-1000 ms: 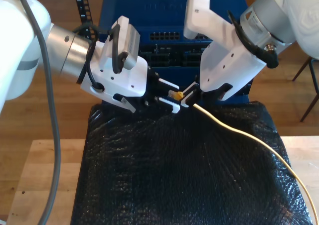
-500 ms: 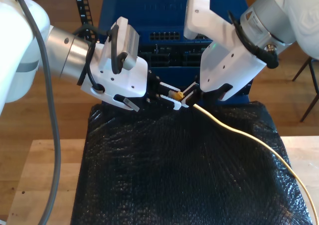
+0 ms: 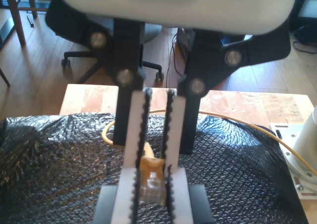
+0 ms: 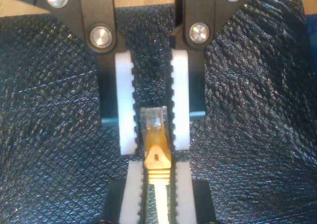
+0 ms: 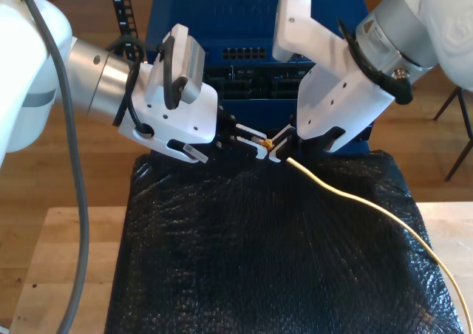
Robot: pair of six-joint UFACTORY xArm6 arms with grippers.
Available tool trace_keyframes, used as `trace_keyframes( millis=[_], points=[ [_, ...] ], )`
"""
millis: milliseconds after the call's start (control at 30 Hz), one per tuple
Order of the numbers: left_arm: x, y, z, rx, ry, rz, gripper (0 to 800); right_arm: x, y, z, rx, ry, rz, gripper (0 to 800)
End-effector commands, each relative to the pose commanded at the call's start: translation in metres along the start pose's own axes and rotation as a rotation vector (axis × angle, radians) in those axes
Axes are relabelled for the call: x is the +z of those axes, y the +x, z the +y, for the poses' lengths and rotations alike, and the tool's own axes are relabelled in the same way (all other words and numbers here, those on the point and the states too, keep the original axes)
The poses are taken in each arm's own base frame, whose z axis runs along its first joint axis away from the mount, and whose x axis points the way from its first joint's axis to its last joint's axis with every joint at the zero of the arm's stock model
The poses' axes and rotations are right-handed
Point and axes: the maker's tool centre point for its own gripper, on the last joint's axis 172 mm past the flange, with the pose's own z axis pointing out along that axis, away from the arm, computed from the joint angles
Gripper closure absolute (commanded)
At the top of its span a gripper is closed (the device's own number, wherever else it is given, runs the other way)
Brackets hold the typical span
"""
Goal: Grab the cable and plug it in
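The yellow cable (image 5: 355, 201) trails over the black mat toward the exterior view's right. My first gripper (image 5: 276, 150), on the arm at the exterior view's right, is shut on the cable's yellow boot (image 4: 157, 159). The clear plug (image 4: 152, 117) sticks out beyond its fingertips. My second gripper (image 4: 153, 135), on the arm at the exterior view's left (image 5: 258, 142), has a finger on each side of that plug. It has closed on the plug. In the first wrist view the plug (image 3: 151, 187) sits between both pairs of fingers, and the cable (image 3: 237, 122) loops away behind.
A blue network switch (image 5: 251, 12) with rows of ports (image 5: 244, 53) stands just behind both grippers. Black bubble-textured mat (image 5: 259, 260) covers the wooden table (image 5: 66, 260). An arm's white base (image 3: 304, 149) and an office chair (image 3: 99, 40) appear in the first wrist view.
My second gripper's fingers have narrowed from wide open to close around the plug. Both grippers stayed at the same height. My first gripper kept its hold on the cable.
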Motion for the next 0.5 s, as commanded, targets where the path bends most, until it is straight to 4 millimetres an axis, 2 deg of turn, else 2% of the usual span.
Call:
trace_keyframes(
  millis=[500],
  points=[
    [0.0009,0.0026,0.0063,0.003,-0.019,0.004,678,-0.0006,0.0014,0.0004,0.000,0.000,0.003,792]
  ],
)
